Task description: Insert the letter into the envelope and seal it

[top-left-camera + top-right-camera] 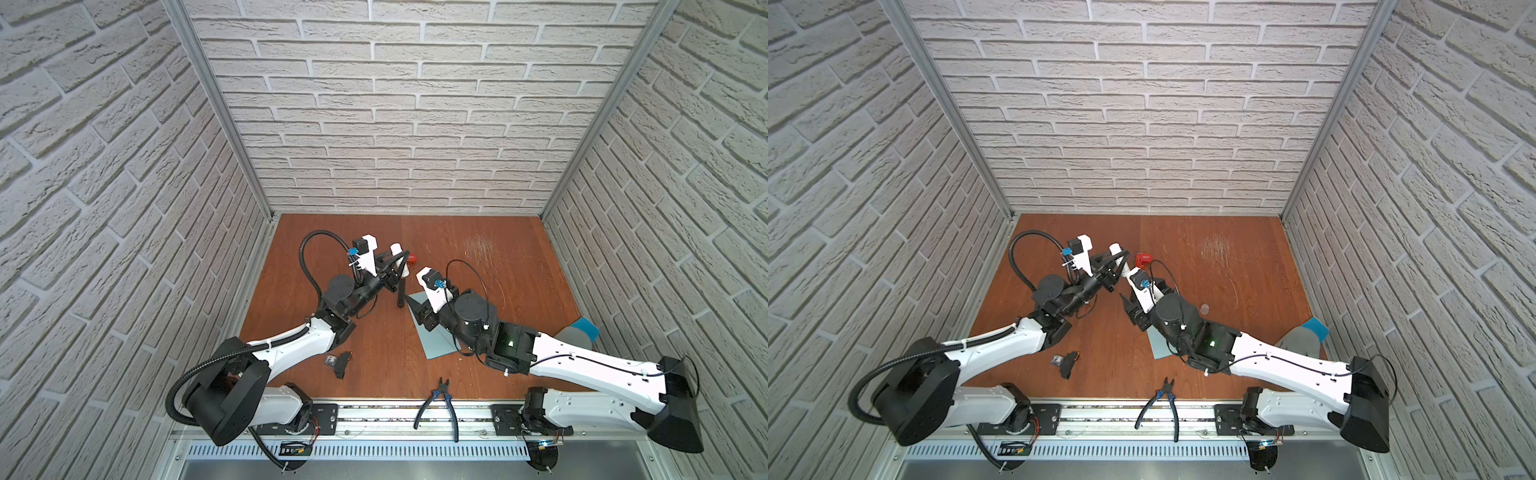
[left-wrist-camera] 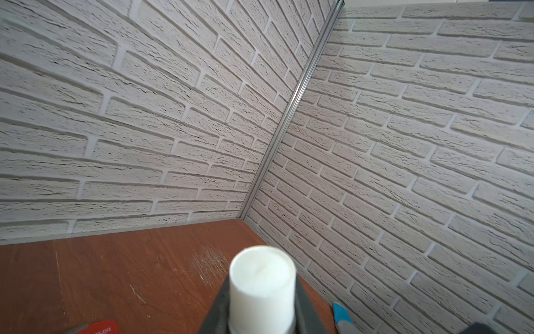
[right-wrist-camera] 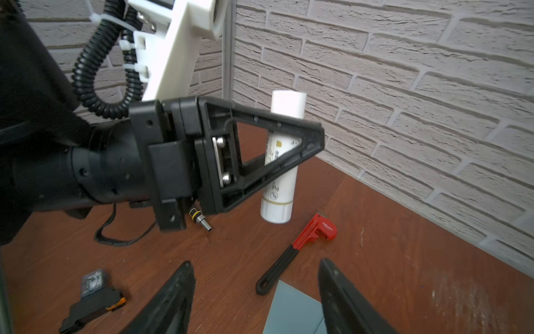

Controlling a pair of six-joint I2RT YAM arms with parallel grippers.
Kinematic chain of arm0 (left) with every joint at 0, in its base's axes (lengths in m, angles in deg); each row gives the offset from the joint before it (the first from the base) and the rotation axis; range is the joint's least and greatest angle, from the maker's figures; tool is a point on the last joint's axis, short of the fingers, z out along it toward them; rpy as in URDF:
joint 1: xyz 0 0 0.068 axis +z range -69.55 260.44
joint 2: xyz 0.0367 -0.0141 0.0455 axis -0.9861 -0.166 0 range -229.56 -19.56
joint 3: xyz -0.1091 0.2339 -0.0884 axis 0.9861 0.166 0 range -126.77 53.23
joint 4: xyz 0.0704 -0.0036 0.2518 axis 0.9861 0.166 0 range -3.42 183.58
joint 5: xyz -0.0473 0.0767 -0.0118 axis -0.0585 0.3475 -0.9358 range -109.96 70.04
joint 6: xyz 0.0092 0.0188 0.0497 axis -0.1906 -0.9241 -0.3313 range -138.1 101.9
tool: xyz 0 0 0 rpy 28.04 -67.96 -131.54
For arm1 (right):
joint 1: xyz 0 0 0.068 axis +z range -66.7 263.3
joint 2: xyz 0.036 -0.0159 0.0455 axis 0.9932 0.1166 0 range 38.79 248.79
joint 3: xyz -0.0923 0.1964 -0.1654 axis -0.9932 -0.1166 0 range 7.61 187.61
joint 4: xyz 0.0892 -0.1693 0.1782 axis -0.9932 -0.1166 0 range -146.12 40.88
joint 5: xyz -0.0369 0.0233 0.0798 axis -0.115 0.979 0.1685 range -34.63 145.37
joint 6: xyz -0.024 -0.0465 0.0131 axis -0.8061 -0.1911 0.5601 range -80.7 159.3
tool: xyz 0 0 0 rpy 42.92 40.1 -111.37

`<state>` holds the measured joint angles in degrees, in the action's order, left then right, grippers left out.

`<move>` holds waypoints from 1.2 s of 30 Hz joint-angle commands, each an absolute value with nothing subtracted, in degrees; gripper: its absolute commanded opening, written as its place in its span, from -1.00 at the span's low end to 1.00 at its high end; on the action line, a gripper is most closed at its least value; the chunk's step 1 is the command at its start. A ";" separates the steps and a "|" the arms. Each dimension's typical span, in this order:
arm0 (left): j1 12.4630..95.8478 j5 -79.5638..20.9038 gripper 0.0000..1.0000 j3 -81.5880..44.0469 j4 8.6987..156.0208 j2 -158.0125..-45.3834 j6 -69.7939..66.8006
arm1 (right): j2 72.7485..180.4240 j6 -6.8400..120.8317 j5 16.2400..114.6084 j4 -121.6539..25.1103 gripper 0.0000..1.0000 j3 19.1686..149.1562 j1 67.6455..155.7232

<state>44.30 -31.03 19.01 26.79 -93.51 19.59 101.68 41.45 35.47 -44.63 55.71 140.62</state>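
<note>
Under right arm (image 1: 473, 311), envelope (image 1: 438, 343) half hidden

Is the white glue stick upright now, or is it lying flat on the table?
Roughly upright, slightly tilted: the left pincer clamps the glue stick around its middle, one end above the pincer, one below.

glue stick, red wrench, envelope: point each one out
glue stick (image 3: 276, 202), right wrist view, lower body near its base
red wrench (image 3: 294, 246), right wrist view, where the red shank meets the black handle
envelope (image 3: 290, 311), right wrist view, bare blue-grey corner
</note>
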 commanded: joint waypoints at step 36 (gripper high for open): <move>49.13 -59.10 -1.00 15.96 6.25 -97.99 35.04 | 113.39 62.62 100.71 -19.58 0.01 57.18 116.83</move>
